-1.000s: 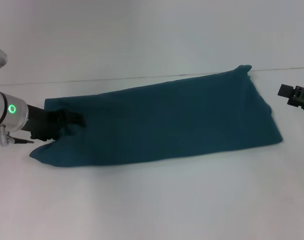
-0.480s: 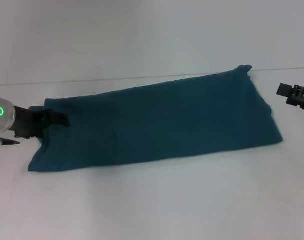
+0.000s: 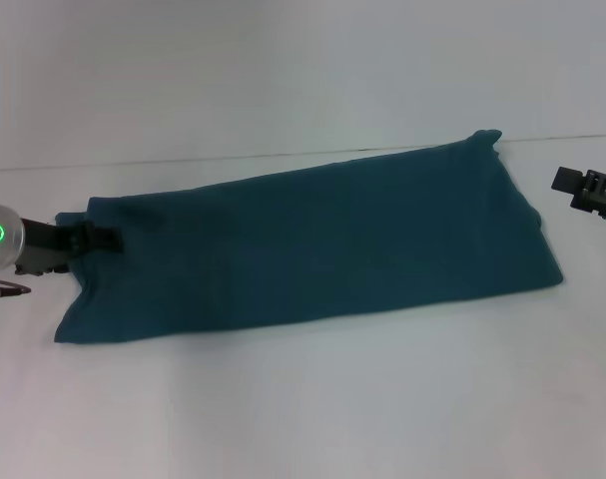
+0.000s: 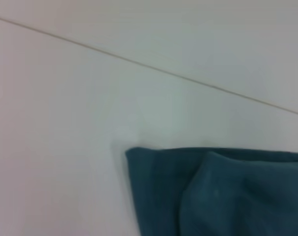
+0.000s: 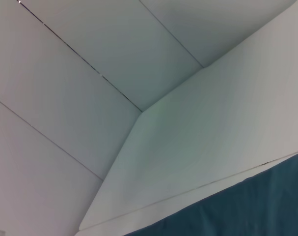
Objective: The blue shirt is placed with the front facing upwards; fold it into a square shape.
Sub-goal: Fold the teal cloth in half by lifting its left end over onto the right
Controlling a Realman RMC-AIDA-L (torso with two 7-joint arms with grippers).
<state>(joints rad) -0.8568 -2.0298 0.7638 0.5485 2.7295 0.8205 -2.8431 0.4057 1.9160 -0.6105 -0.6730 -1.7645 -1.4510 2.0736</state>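
The blue shirt [image 3: 312,244] lies on the white table as a long folded band, running from near left to far right, with no print showing. My left gripper [image 3: 103,239] is at the band's left end, open, with nothing held. The left wrist view shows that end's layered corner [image 4: 222,191] lying flat. My right gripper [image 3: 585,192] hovers off the shirt's far right end, apart from the cloth. A strip of the shirt's edge [image 5: 247,211] shows in the right wrist view.
The white table [image 3: 312,399] spreads out in front of the shirt. Its back edge meets a pale wall [image 3: 283,70] just behind the shirt's far corner.
My left gripper drew back to the left at the shirt's left end. The raised cloth there settled flat. The right arm stayed put.
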